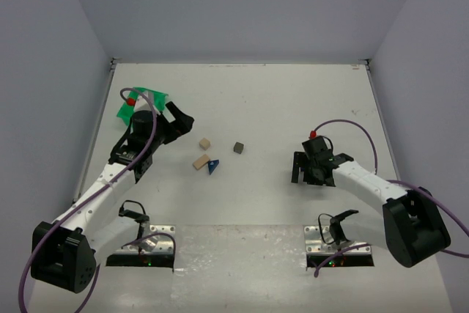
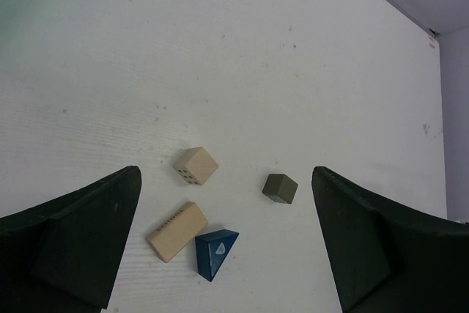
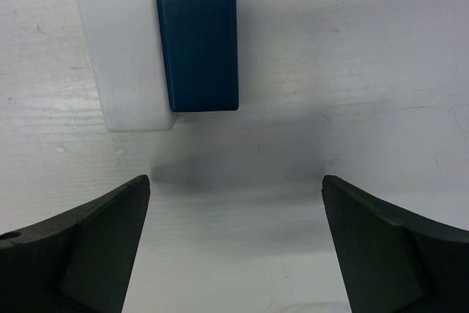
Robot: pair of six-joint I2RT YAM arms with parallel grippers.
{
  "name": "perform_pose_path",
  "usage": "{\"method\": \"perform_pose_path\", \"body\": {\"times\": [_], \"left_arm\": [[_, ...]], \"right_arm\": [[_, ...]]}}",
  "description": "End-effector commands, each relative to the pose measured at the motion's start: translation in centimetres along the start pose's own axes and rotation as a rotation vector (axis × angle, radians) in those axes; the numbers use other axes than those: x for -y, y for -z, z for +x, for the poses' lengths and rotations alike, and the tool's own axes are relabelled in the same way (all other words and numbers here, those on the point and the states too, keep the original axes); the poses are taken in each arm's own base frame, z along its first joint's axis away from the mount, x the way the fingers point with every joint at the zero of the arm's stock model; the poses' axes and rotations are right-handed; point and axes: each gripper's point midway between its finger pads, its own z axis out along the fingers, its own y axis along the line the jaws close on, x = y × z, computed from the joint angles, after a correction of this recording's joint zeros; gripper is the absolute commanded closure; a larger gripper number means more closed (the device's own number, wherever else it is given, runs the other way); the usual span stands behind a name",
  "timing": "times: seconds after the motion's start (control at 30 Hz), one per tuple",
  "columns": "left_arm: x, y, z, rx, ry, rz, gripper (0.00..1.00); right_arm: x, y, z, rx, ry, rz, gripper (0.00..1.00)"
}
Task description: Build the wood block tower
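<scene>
These small wooden blocks look light, stiff and hard-faced. They should not crush, but they will likely skid on the counter (image 1: pixel 293 93) or twist if you pinch off-centre.

Four lie loose ahead of the left fingers (image 2: pixel 73 232), which stand wide and empty:
- a tan cube (image 2: pixel 196 165)
- a tan bar (image 2: pixel 176 231), just beside a blue wedge (image 2: pixel 216 252) and perhaps touching it
- a dark grey cube (image 2: pixel 280 188), apart to one side

Take the cubes and the bar across flat parallel faces, and keep off the wedge's slope.

The right fingers (image 3: pixel 88 247) are also wide and empty, near a blue bar (image 3: pixel 199 34) that lies against a pale slab (image 3: pixel 124 56). The frame edge cuts off the blue bar's far end, and from overhead the right arm hides both pieces. You cannot tell what the slab is made of, or whether the bar rests on it.
</scene>
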Motion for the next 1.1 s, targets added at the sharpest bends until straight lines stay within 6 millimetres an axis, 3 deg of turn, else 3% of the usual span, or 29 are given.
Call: {"method": "perform_pose_path", "body": {"times": [0.0, 1.07], "left_arm": [[1.3, 0.3, -0.9, 0.043, -0.012, 0.054, 0.0], [1.0, 0.4, -1.1, 0.056, -0.014, 0.042, 0.0]], "right_arm": [[-0.2, -0.1, -1.2, 0.029, -0.042, 0.023, 0.01], [1.0, -1.1, -2.7, 0.042, -0.113, 0.146, 0.01]]}}
